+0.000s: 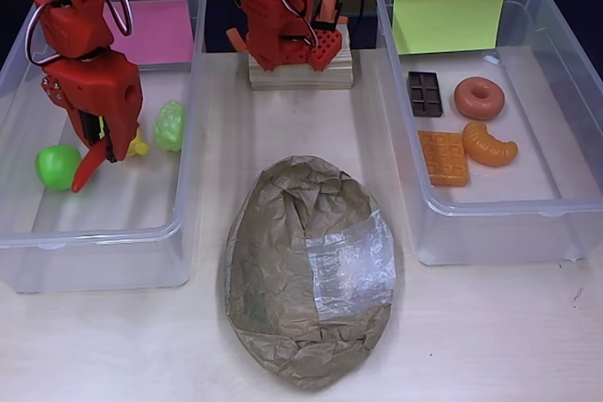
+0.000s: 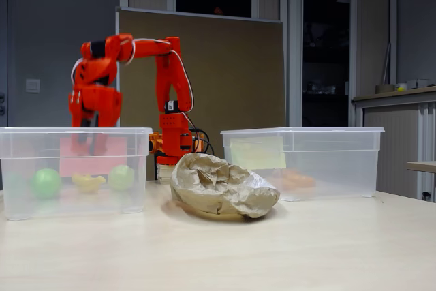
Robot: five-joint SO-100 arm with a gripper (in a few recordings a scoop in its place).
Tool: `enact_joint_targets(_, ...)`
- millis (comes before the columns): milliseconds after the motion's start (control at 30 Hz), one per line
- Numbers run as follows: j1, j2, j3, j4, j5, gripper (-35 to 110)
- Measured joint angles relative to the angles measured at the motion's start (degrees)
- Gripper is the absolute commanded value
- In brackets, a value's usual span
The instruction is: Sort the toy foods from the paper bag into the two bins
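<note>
In the overhead view my gripper [image 1: 102,146] hangs over the left bin [image 1: 94,233], the one with the pink label [image 1: 155,30]. It is shut on the red chili [image 1: 85,171], which points down-left beside the green apple [image 1: 58,167]. The yellow bananas [image 1: 139,147] are partly hidden under the gripper, and the pale green grapes [image 1: 170,125] lie to their right. The right bin [image 1: 490,233], with the yellow-green label [image 1: 448,18], holds the chocolate bar [image 1: 425,93], donut [image 1: 479,97], waffle [image 1: 443,157] and croissant [image 1: 489,145]. The crumpled paper bag [image 1: 306,270] lies between the bins. The fixed view shows the gripper [image 2: 92,142] lowered inside the left bin [image 2: 75,131].
The arm's base [image 1: 297,44] stands on a wooden block at the back, between the bins. Bare tabletop [image 1: 490,345] runs along the front edge. In the fixed view the paper bag [image 2: 221,185] sits in front of the base.
</note>
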Motion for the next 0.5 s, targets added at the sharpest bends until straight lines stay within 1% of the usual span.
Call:
enact_joint_targets(133, -0.97, -2.29, 3.87, -4.57, 0.0, 11)
enact_joint_targets(200, -1.67, -3.52, 5.1, -4.66, 0.53, 13)
enact_joint_targets(233, -1.76, -4.22, 5.89, -6.68, 0.62, 15)
enact_joint_targets(433, -1.76, -5.36, 7.82, -7.91, 0.44, 25)
enact_joint_targets(500, -1.85, -6.59, 8.17, -8.88, 0.44, 31)
